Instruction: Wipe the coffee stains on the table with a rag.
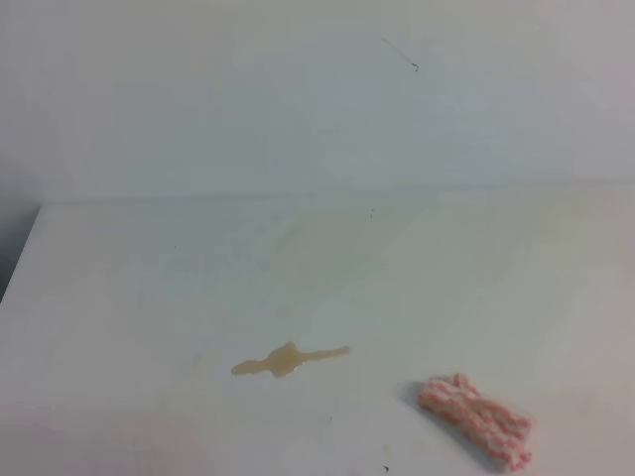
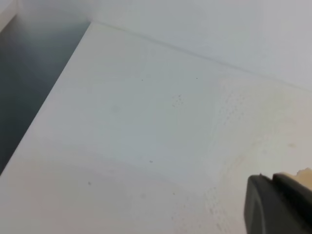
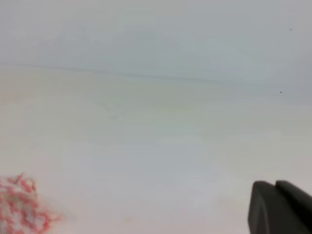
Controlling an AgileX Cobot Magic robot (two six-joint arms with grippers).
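Observation:
The coffee stains [image 1: 288, 360] form one thin tan splotch on the white table [image 1: 198, 278], near its front middle. The pink-and-white rag [image 1: 474, 420] lies bunched to the right of the splotch, apart from it. Neither gripper shows in the high view. In the right wrist view the rag [image 3: 19, 209] sits at the lower left, while my right gripper [image 3: 274, 184] shows as dark fingers pressed together at the lower right, well away from it and holding nothing. My left gripper [image 2: 272, 178] looks the same in the left wrist view, shut, with its fingertips at the tan splotch.
The table's left edge [image 1: 20, 258] drops off to a dark floor [image 2: 29, 73]. A plain pale wall [image 1: 317, 99] rises behind the back edge. Faint yellowish smudges [image 1: 337, 248] mark the tabletop behind the splotch.

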